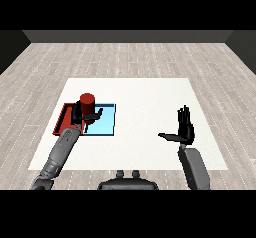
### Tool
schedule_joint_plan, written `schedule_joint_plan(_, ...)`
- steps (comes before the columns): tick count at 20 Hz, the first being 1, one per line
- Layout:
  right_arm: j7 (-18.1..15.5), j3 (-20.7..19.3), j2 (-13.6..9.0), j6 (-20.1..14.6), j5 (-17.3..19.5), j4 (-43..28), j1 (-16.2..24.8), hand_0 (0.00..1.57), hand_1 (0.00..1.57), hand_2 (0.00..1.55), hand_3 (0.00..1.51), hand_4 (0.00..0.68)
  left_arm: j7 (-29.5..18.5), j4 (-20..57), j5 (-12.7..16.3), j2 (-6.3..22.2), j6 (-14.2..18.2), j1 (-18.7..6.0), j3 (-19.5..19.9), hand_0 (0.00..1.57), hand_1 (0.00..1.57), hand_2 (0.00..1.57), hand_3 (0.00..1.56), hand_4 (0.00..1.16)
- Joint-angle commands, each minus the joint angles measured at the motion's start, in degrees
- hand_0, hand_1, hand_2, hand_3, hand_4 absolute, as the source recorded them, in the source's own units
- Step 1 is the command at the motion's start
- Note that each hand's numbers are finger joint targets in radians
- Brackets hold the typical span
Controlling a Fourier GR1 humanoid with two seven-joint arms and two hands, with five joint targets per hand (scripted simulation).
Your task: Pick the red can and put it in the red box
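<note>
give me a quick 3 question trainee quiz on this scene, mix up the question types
1. True or false: the left hand is curled round the red can.
2. Which tray lies further to the robot's right? A) red tray B) light blue tray
3. Fill in: the right hand holds ____.

Key
1. True.
2. B.
3. Nothing; its fingers are straight, and it is well apart from both trays above the white table.

The white counter (145,132) carries a red tray (63,117) and a light blue tray (106,123), touching side by side near its left edge.
</note>
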Motion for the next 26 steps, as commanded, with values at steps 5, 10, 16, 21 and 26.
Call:
schedule_joint_plan(5,-1.9,-1.2,0.7,0.1,0.7,3.0,1.5,0.0,0.0,0.0,0.0,0.0,-4.5,23.4,0.3,6.5,-4.9,-4.5,9.2,1.57,1.57,1.53,1.44,1.09)
schedule_joint_plan(10,-3.3,-2.5,-0.2,2.1,0.6,5.0,-1.0,0.0,0.0,0.0,0.0,0.0,-9.2,40.2,0.0,5.1,-5.3,-6.7,12.3,1.57,1.57,1.57,1.49,1.09)
schedule_joint_plan(16,-7.8,-1.0,1.3,2.4,3.1,6.2,0.0,0.0,0.0,0.0,0.0,0.0,-9.1,59.0,-4.4,4.2,-0.8,-14.4,13.2,1.39,1.39,1.44,1.43,1.05)
schedule_joint_plan(21,-5.6,-1.4,-0.2,2.5,3.0,2.5,0.9,0.0,0.0,0.0,0.0,0.0,-7.1,68.7,-7.4,4.0,0.8,-17.4,12.3,0.53,0.53,0.62,0.0,0.66)
schedule_joint_plan(26,-10.1,-1.1,1.8,1.8,4.7,5.7,0.2,0.0,0.0,0.0,0.0,0.0,-9.3,71.3,-2.6,4.8,-4.0,-17.0,17.4,1.13,1.13,1.09,0.0,0.53)
